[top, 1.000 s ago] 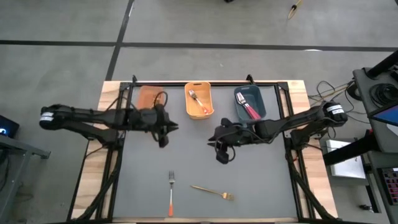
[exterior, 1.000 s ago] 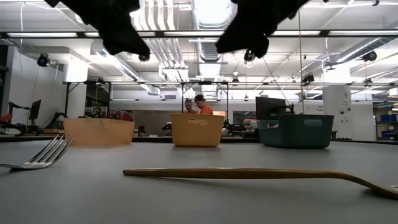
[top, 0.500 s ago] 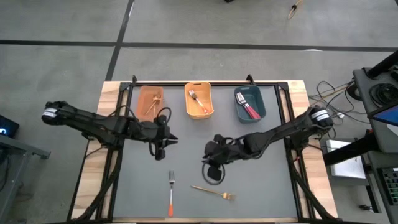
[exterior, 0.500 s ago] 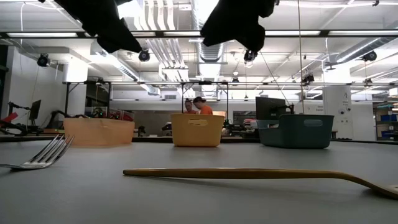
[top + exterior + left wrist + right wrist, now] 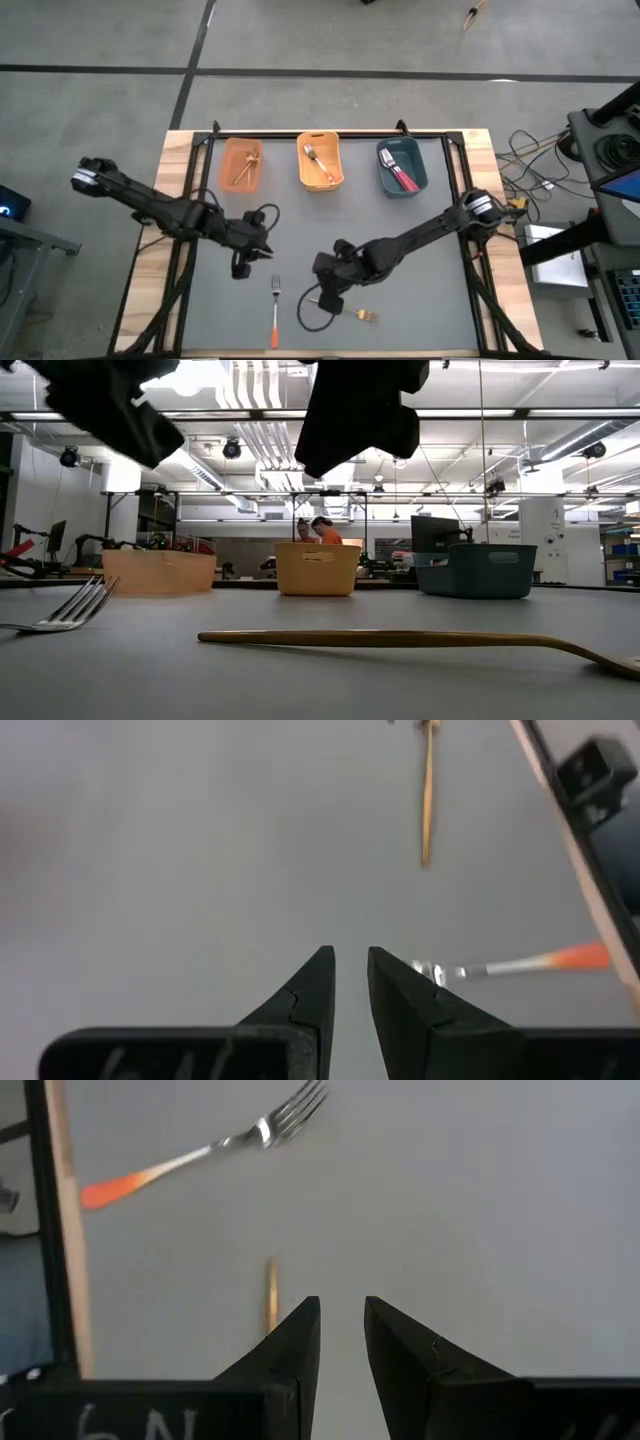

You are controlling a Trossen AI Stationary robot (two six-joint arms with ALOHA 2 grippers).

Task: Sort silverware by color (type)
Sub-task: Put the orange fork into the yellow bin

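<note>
Two forks remain near the counter's front edge: the orange-handled fork (image 5: 275,312) and the gold fork (image 5: 343,308). The left gripper (image 5: 241,266) and right gripper (image 5: 325,296) hover, fingers slightly apart, empty. Both arms converge closely; they risk colliding, or nudging the thin forks instead of pinching.

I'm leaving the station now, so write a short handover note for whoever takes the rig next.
Left gripper: narrowly open, empty, above the mat near the orange-handled fork.
Right gripper: narrowly open, empty, over the gold fork.
Done: forks lie in the tan bin, orange bin and blue bin.
Left: those two forks on the mat.
</note>
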